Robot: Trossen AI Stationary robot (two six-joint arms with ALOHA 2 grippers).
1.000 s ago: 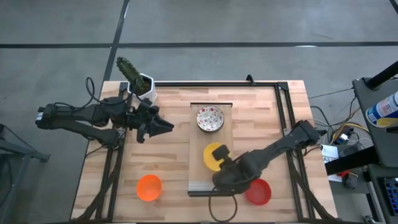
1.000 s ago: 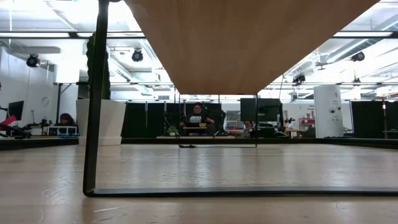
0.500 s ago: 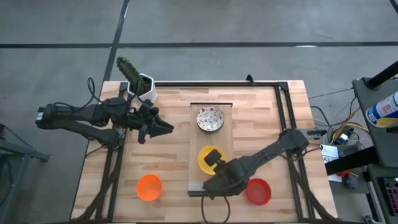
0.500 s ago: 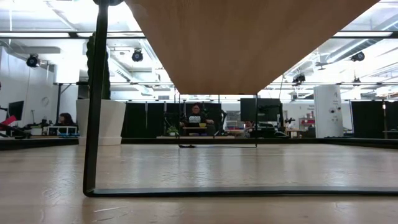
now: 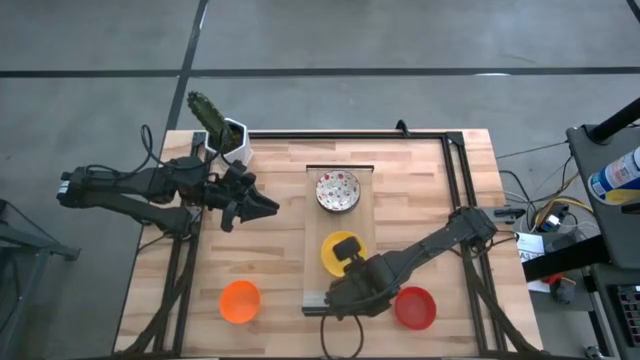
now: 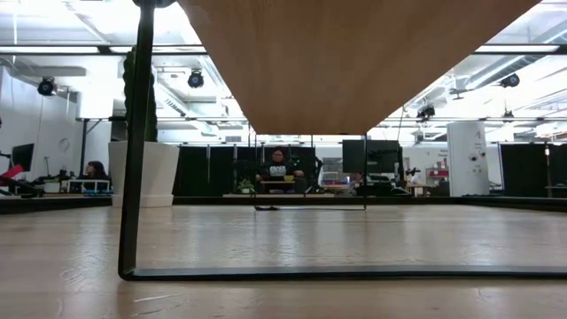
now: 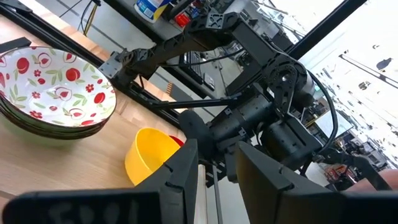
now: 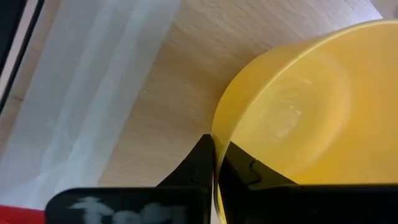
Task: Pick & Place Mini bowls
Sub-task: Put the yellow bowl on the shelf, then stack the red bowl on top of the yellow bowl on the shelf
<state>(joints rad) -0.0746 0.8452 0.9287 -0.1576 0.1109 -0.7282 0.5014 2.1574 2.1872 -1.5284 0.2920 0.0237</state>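
Right tool [image 5: 348, 264] pinches the rim of the yellow bowl [image 5: 338, 252] on the raised board [image 5: 338, 292] at mid-desk, its fingers [image 8: 202, 163] closed on the wall. Speckled bowls [image 5: 338, 191] sit stacked farther along the board. Orange bowl [image 5: 239, 301] and red bowl [image 5: 415, 307] rest on the desk [image 5: 270, 250]. Left tool [image 5: 262, 204] hovers near the cactus pot [image 5: 233, 138], slightly parted, empty.

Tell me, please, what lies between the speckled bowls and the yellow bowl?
In the high view, only bare board lies between the speckled bowls and the yellow bowl.
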